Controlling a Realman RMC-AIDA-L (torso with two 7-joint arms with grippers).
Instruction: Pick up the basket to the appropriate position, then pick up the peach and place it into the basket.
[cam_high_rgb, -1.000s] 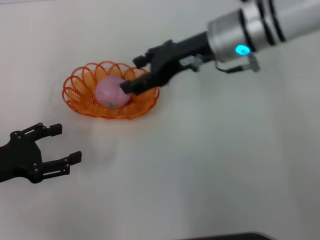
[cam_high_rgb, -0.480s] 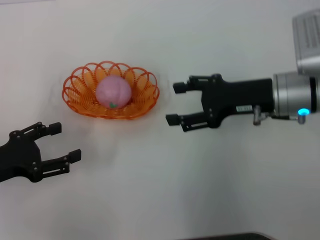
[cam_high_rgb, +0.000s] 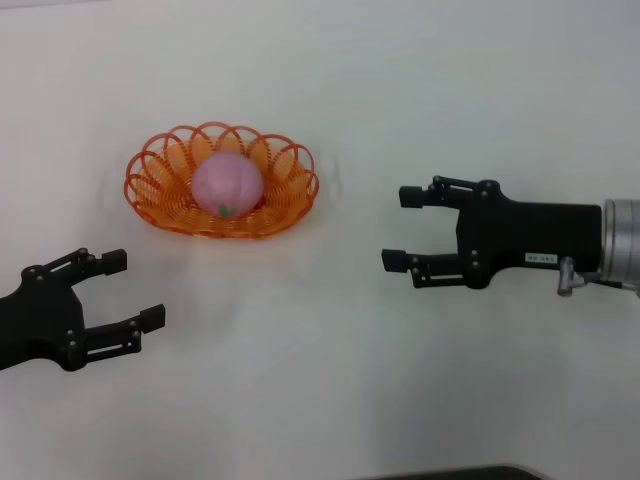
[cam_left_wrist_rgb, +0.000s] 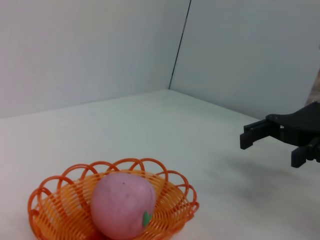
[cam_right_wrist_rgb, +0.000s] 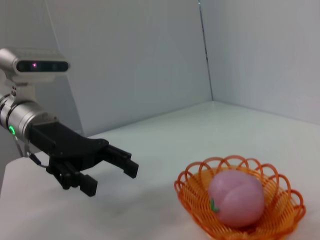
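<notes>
White counter (cam_high_rgb: 330, 380) spreads before me, pale walls behind. I see the peach (cam_high_rgb: 227, 184) sitting inside the basket (cam_high_rgb: 160, 205), green mark facing me. My right tool (cam_high_rgb: 398, 229) hangs well apart from the basket, fingers spread, holding nothing. My left tool (cam_high_rgb: 135, 290) waits near the basket, likewise spread and empty.

Two matte black grippers on silver-sleeved arms.

The right gripper (cam_high_rgb: 406, 228) is a blocky black body carrying two slim linkage jaws with squared tips, small pale screw heads at the pivots and a white label strip along its side; behind it sits a ribbed silver wrist collar with a thin cable looping beneath. The left gripper (cam_high_rgb: 122, 290) matches in black linkage bars and silver screws, and the right wrist view shows a green light glowing on its silver wrist.
</notes>
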